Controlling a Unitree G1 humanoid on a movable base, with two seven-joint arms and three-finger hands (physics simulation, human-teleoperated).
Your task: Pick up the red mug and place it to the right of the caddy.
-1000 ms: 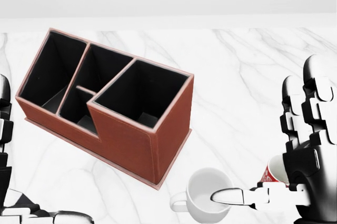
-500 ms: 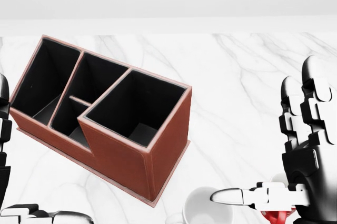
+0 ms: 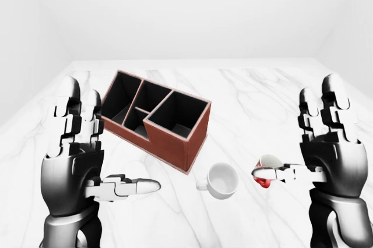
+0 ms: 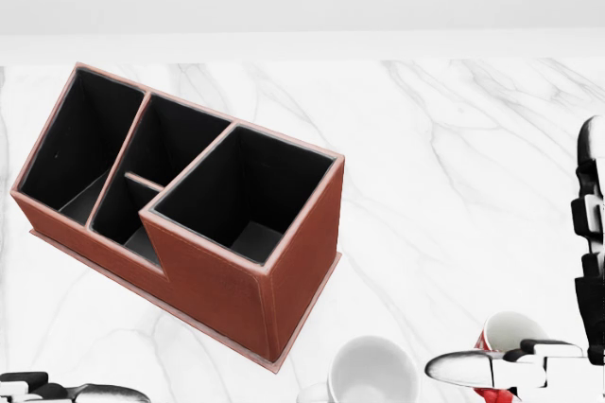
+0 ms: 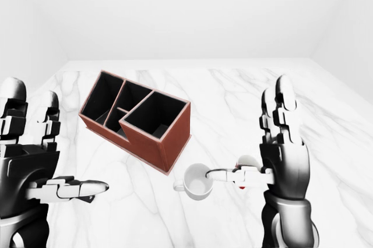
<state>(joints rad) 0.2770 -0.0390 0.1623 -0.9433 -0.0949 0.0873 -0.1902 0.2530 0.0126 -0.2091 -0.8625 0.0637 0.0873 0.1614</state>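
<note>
The red mug, white inside, stands on the marble table near the bottom right of the head view. My right thumb lies across its lower part; I cannot tell if they touch. My right hand is open, fingers upright and thumb stretched left. The brown caddy, with black compartments, sits at an angle up and left of the mug. My left hand is open too, lower left of the caddy and holding nothing.
A white mug stands between the caddy and the red mug, its handle pointing left. The marble table stretches to pale walls at the top. Bare marble lies to the right of the caddy, above both mugs.
The camera first tipped, sliding caddy and mugs lower in the head view. Since then my right hand has moved right toward the view's edge, uncovering more of the red mug.
</note>
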